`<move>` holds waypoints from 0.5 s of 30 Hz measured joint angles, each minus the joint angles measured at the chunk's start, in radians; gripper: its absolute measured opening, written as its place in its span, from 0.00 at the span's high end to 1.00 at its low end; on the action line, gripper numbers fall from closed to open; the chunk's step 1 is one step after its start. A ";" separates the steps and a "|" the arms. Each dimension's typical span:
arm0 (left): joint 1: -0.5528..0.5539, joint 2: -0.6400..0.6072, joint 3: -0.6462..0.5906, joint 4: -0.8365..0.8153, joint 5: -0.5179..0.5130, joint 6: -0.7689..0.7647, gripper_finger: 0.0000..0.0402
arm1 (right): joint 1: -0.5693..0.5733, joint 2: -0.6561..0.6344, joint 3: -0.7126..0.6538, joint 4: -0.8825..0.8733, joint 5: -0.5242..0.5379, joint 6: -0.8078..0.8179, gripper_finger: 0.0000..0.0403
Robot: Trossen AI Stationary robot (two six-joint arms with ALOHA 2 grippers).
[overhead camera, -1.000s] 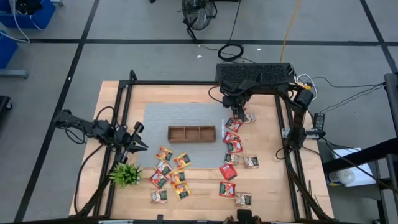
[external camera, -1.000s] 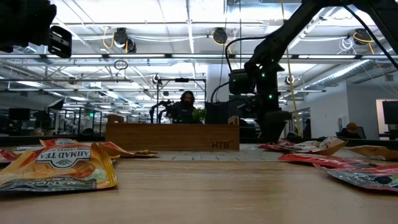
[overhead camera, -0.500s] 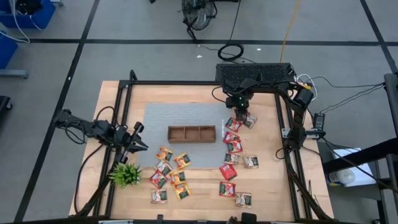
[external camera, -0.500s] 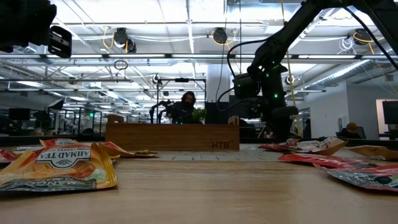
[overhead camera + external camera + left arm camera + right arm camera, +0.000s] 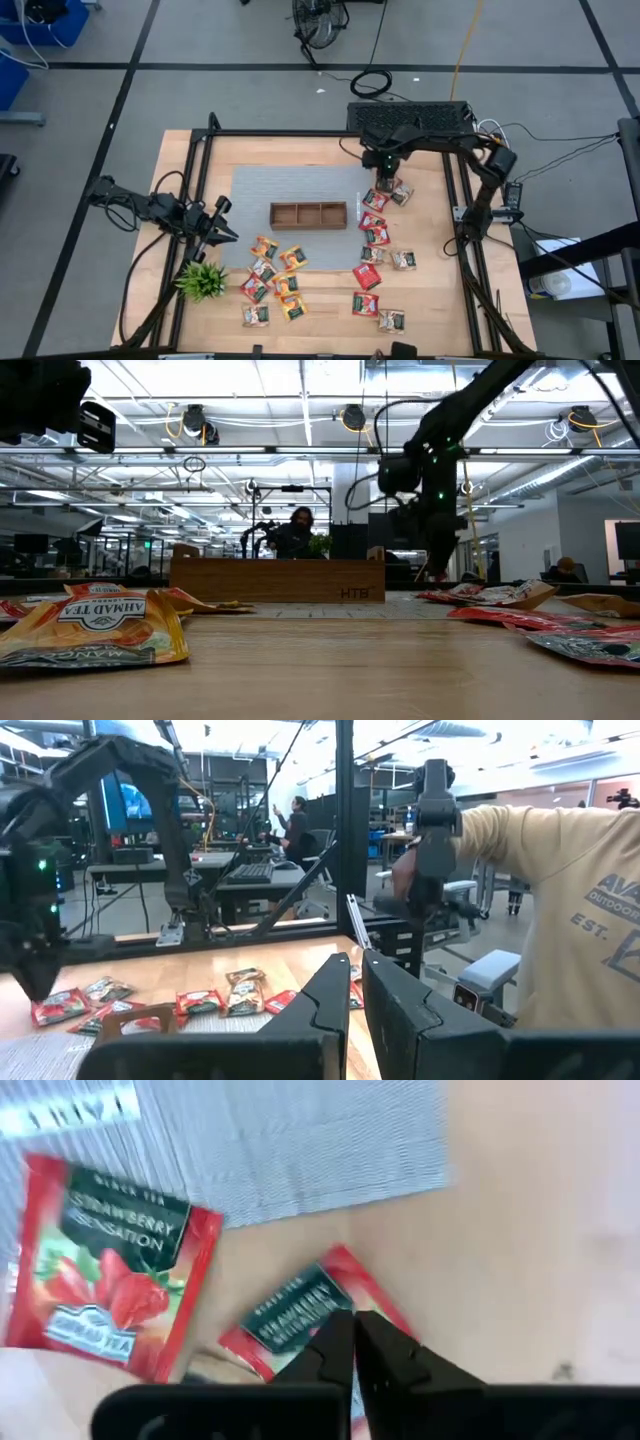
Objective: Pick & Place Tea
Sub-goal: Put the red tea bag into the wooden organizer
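Tea sachets (image 5: pixel 375 236) lie scattered over your bench's near half and toward its right edge, and your right gripper (image 5: pixel 354 1342), fingers pinched narrow above one red strawberry sachet (image 5: pixel 300 1312), hangs there while the left gripper (image 5: pixel 226 237) waits, fingers nearly together, at the left edge.

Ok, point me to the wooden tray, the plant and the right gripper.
wooden tray (image 5: pixel 308 215): high view, middle compartment floor.
plant (image 5: pixel 202 279): high view, leaf centre.
right gripper (image 5: pixel 354 1330): right wrist view, between fingertips.

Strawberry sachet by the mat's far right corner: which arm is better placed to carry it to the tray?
Right. The right gripper is directly above that strawberry sachet; the left gripper waits near the plant.
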 joint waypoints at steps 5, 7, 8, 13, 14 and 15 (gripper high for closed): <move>0.000 0.000 0.000 0.000 0.000 0.000 0.91 | 0.025 -0.047 -0.002 -0.074 0.005 -0.001 0.75; 0.000 0.000 0.000 0.000 0.000 0.000 0.91 | 0.026 -0.048 -0.004 -0.069 0.026 -0.002 0.62; 0.000 0.000 0.000 0.001 0.000 0.000 0.91 | 0.026 -0.044 -0.008 -0.055 0.036 -0.001 0.55; 0.000 0.000 0.000 0.000 0.000 0.000 0.91 | 0.024 -0.017 -0.040 -0.038 0.066 -0.076 0.28; 0.000 0.000 0.000 0.000 0.000 0.000 0.91 | 0.024 -0.014 -0.050 -0.038 0.082 -0.096 0.25; 0.000 0.000 0.000 0.000 0.000 0.000 0.91 | 0.025 -0.009 -0.059 -0.039 0.097 -0.114 0.23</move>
